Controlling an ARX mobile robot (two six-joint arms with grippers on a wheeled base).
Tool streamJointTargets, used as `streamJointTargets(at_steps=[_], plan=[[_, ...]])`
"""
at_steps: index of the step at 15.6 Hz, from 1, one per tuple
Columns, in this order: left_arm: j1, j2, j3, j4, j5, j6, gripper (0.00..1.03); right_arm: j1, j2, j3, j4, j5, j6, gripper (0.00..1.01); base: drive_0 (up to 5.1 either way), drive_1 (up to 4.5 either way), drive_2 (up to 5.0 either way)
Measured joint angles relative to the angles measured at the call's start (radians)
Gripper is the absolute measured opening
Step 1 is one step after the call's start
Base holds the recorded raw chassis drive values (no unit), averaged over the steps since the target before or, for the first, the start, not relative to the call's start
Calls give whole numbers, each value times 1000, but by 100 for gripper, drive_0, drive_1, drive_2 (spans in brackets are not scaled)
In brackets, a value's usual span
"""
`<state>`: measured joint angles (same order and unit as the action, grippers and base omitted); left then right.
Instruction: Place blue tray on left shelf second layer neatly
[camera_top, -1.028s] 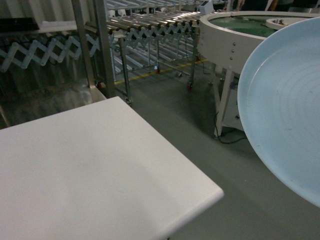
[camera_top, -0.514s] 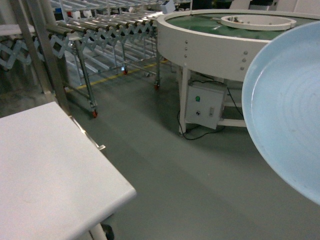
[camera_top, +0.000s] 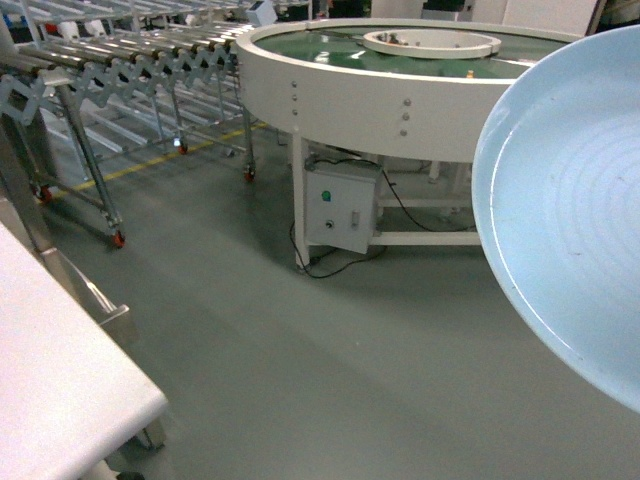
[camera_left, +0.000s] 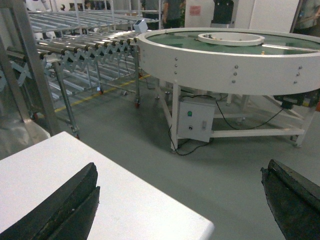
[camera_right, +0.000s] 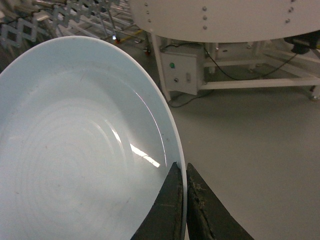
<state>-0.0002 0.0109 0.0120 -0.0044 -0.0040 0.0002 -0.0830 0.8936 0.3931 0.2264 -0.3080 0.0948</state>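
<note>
- Fingers (camera_right: 170, 210) of right gripper (camera_right: 183, 200) pinch the rim of the blue tray (camera_right: 75, 150), held in air, tilted.
- Left gripper (camera_left: 180, 200) is spread, holding nothing, above white counter (camera_left: 125, 200).
- No shelf is visible; carrying and placing are not yet done.

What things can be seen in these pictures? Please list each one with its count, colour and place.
blue tray: one, pale blue, held up at head view right
round conveyor table: one, white with green top, behind
control box: one, white, under that table
roller conveyor: one, silver metal, back left
white table: one, near left
floor: grey
right gripper: black, shut on the tray's rim
left gripper: black, open, over the white table's corner
</note>
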Motion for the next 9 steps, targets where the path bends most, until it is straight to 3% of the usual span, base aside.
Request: streamJointTargets(at_steps=[6, 9], plan=[[-1, 0, 0, 2, 2, 0, 98, -2, 1, 0, -5, 5, -1, 2, 327, -284, -505], [0, 0, 0, 0, 3, 0, 98, -2, 1, 0, -5, 5, -2, 2, 313, -419, -419]])
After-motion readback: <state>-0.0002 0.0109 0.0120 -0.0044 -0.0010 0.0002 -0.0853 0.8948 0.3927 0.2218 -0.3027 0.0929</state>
